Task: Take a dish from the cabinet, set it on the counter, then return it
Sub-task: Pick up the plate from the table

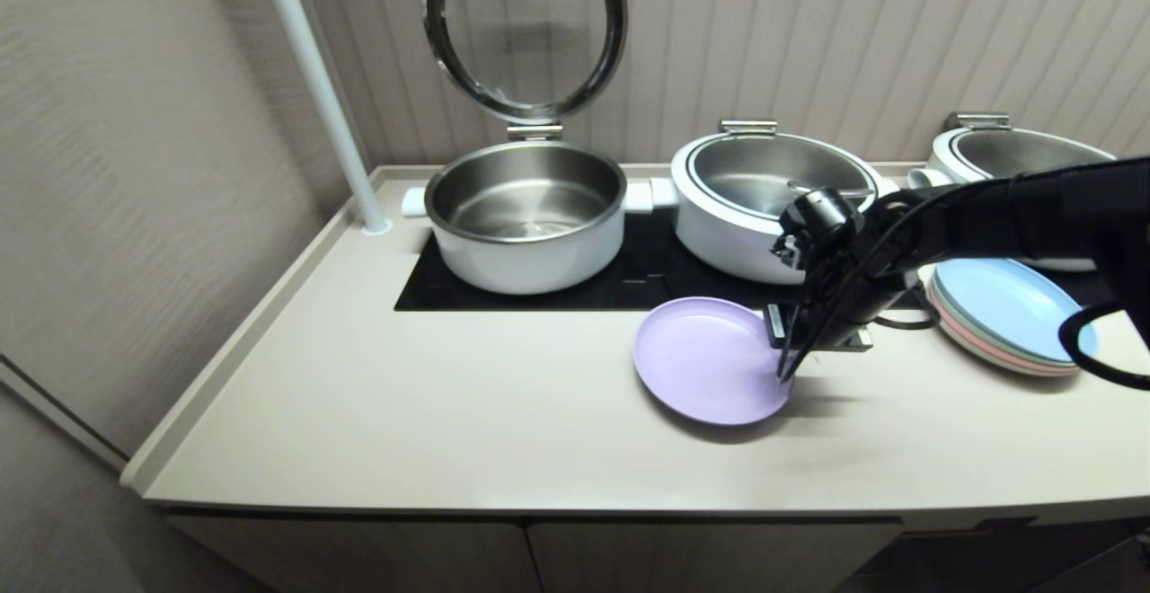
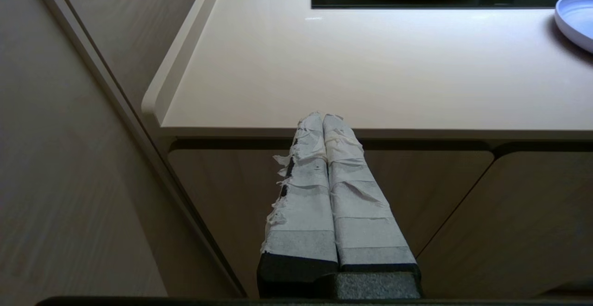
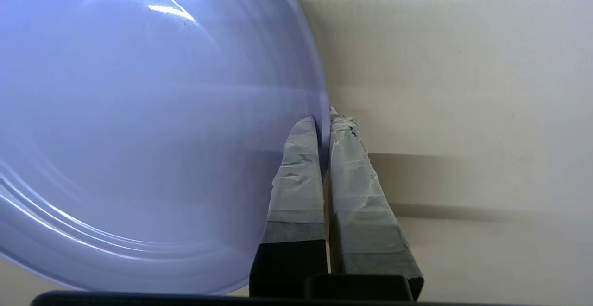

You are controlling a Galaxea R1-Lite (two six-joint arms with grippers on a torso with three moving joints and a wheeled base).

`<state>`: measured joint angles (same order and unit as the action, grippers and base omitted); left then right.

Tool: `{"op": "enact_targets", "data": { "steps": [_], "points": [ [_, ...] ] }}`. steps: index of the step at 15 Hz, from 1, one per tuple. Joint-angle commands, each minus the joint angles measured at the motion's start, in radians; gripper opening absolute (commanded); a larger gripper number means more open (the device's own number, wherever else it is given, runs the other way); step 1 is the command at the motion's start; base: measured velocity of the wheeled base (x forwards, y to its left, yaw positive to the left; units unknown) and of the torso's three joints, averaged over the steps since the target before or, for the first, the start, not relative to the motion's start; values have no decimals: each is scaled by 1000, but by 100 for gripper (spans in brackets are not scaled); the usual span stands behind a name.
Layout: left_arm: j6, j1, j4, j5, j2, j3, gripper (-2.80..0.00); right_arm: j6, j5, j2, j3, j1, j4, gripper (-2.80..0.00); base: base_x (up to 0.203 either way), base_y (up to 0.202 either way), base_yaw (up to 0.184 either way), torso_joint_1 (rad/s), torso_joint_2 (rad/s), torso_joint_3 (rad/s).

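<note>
Item: lavender dish (image 1: 710, 359), on desk (image 1: 404, 395); rim pinched by right tool (image 1: 784, 374). Left tool (image 2: 324, 119) closed, empty. Risk: slippage from thin-edge grip when lifted.

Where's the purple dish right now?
In the head view the dish lies on the counter, in front of the cooktop and left of the stacked plates; the right gripper is shut on its right rim.
</note>
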<state>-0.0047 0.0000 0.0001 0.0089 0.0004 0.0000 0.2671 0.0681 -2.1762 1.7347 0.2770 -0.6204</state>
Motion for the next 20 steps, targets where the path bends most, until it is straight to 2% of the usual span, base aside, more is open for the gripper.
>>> {"op": "enact_targets", "data": {
  "steps": [1, 8, 16, 20],
  "points": [
    [0, 0, 0, 0, 0, 0, -280, 36, 1, 12, -6, 1, -4, -280, 0, 0, 0, 0, 0, 0],
    [0, 0, 0, 0, 0, 0, -280, 109, 1, 79, -37, 1, -35, -280, 0, 0, 0, 0, 0, 0],
    [0, 0, 0, 0, 0, 0, -280, 148, 2, 253, -257, 1, 1, -280, 0, 0, 0, 0, 0, 0],
    [0, 0, 0, 0, 0, 0, -280, 162, 2, 371, -385, 4, 61, -280, 0, 0, 0, 0, 0, 0]
  ]
}}
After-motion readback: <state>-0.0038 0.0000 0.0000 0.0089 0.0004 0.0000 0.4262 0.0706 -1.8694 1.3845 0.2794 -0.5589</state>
